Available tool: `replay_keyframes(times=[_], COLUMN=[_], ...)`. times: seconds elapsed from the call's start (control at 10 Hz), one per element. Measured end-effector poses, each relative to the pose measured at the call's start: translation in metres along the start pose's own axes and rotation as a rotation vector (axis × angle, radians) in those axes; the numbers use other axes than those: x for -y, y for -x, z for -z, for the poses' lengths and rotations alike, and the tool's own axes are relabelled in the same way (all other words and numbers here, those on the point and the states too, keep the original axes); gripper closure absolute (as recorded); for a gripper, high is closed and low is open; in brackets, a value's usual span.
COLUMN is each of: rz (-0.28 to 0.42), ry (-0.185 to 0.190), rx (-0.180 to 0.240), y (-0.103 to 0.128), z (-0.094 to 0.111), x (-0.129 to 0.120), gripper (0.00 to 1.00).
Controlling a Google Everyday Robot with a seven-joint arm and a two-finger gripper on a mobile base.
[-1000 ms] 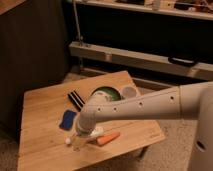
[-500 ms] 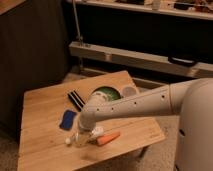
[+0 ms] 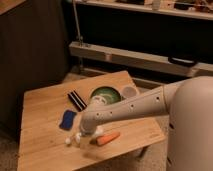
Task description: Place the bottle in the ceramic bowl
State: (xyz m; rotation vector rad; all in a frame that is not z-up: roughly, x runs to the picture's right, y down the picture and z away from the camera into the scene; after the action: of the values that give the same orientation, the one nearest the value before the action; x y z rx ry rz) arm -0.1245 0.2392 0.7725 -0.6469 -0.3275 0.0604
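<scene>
The small whitish bottle (image 3: 74, 139) lies on the wooden table (image 3: 42, 107) near its front edge, between the blue sponge and the carrot; only its pale ends show. My gripper (image 3: 83, 132) is at the end of the white arm (image 3: 130, 106), low over the bottle and partly hiding it. The green ceramic bowl (image 3: 104, 94) stands behind the gripper, near the table's middle back, partly covered by the arm.
An orange carrot (image 3: 107, 138) lies right of the bottle. A blue sponge (image 3: 67, 120) lies left of the gripper, with a black striped object (image 3: 76, 100) behind it. A small white cup (image 3: 129, 91) stands right of the bowl. Dark shelving rises behind the table.
The arm's near part has swung closer and fills more of the right side. The gripper has come down toward the bottle; the bottle has not visibly moved.
</scene>
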Motion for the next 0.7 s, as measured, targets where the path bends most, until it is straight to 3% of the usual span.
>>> replay_keyframes(times=[0.5,0.7], rz=[-0.005,-0.028], ry=[0.013,0.005], rx=[-0.026,-0.014], y=[-0.0027,0.0004], z=[-0.006,0.0037], x=[0.0005,0.0091], gripper=[0.79,0.98])
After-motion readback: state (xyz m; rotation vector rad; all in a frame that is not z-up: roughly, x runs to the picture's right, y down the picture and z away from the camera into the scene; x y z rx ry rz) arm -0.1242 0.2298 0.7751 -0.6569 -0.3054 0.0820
